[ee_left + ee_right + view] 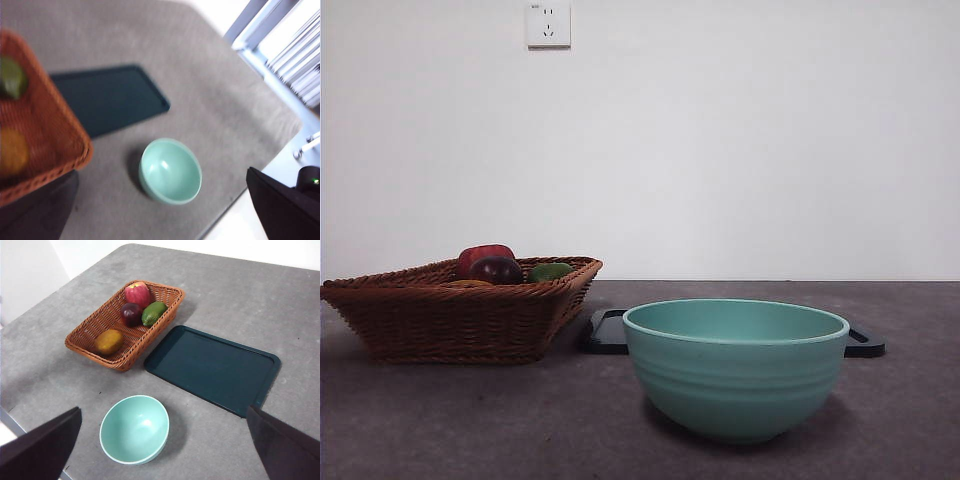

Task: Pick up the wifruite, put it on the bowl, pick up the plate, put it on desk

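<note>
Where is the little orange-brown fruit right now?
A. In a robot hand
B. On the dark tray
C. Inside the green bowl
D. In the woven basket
D. The wifruite lies in the woven basket with the other fruit, while the bowl and the dark tray hold nothing.

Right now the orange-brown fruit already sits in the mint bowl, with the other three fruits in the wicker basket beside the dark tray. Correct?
Not quite. The mint bowl is empty; the orange-brown fruit lies in the wicker basket with the other three, as the right wrist view shows. The basket does sit beside the dark tray.
</note>
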Controlling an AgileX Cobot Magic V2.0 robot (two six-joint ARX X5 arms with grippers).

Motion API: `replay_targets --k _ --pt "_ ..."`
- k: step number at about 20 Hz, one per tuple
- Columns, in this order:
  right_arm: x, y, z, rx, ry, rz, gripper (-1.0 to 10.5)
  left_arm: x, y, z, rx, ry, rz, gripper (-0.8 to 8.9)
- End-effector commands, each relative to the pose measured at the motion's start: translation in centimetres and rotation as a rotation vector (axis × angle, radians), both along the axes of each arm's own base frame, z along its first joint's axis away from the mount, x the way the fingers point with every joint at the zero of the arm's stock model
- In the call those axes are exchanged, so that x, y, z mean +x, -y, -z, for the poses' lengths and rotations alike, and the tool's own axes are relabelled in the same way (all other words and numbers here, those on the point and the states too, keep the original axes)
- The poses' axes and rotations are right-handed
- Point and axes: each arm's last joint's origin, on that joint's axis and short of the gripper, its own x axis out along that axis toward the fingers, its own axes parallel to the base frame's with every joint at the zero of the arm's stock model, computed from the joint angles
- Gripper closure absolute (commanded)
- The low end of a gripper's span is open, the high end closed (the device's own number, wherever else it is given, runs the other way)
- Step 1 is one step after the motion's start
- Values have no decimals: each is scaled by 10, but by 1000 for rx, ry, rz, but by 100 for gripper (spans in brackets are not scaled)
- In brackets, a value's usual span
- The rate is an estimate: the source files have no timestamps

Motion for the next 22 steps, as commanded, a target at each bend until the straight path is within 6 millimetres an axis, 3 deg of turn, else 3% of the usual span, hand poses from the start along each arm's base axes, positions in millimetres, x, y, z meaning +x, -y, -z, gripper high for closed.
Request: replay_targets --k 1,8,12,18,22 --pt "0 0 -4 10 14 -1 393 28 9 -6 71 -50 -16 154" --pt "0 0 -4 10 13 -1 393 118 32 -2 320 -244 -126 166" --pt "0 0 -4 9 13 -1 393 161 42 23 479 -367 -221 166" --pt "0 0 -4 9 13 -1 393 201 54 76 594 -529 -265 166" --pt "0 0 -4 9 13 -1 393 217 63 101 596 -548 -268 165"
